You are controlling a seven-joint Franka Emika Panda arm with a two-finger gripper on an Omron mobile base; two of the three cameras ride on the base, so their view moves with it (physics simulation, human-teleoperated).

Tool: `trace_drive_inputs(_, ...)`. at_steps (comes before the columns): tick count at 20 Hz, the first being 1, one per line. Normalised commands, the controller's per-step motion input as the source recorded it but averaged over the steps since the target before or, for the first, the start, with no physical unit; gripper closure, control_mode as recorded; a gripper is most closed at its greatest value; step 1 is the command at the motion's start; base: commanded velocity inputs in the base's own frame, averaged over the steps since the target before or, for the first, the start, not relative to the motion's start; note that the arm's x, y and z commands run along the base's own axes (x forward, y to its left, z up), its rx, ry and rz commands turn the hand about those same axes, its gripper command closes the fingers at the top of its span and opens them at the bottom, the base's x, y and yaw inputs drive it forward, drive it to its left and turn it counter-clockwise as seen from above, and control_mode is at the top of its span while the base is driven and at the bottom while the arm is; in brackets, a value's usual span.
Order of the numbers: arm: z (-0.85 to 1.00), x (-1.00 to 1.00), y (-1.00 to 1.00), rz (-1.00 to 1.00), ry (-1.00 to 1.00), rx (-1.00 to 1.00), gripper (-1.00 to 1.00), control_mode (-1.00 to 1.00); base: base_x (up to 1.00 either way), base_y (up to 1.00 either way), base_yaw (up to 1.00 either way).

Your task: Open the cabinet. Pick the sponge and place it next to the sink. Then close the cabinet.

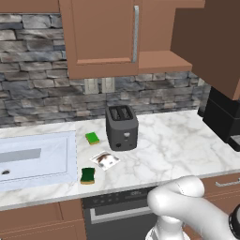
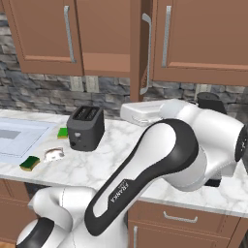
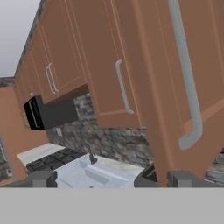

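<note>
cabinet door swung out into the air above the counter

open right door of the cabinet (image 1: 206, 42) juts forward over the counter (image 1: 178, 140), edge-on, blocking sideways passage at shelf height. toaster (image 1: 121, 126) stands mid-counter, with the sponge (image 1: 87, 176) and light-green sponge (image 1: 92, 138) between it and the sink (image 1: 37, 161). bare marble right of the toaster up to the black coffee machine (image 1: 224, 119).

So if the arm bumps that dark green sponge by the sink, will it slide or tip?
The dark green sponge is a low, flat block lying on the marble counter, so it probably slides rather than tips. It looks small beside the toaster, so likely light and easily knocked. Its spot near the counter's front edge suggests an outward push could drop it.
</note>
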Motion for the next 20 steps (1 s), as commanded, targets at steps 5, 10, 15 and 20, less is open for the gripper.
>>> trace_drive_inputs(5,-0.13,0.21,-0.01,0.01,0.00,0.00,-1.00,-1.00,0.00,0.00,0.00)
trace_drive_inputs(10,-0.08,0.20,0.00,0.02,0.00,0.00,-1.00,-1.00,0.00,0.00,0.00)
trace_drive_inputs(15,-0.10,0.22,-0.02,0.02,0.00,0.00,-1.00,-1.00,0.00,0.00,0.00)
trace_drive_inputs(20,-0.04,0.20,-0.09,0.04,0.00,0.00,-1.00,-1.00,0.00,0.00,0.00)
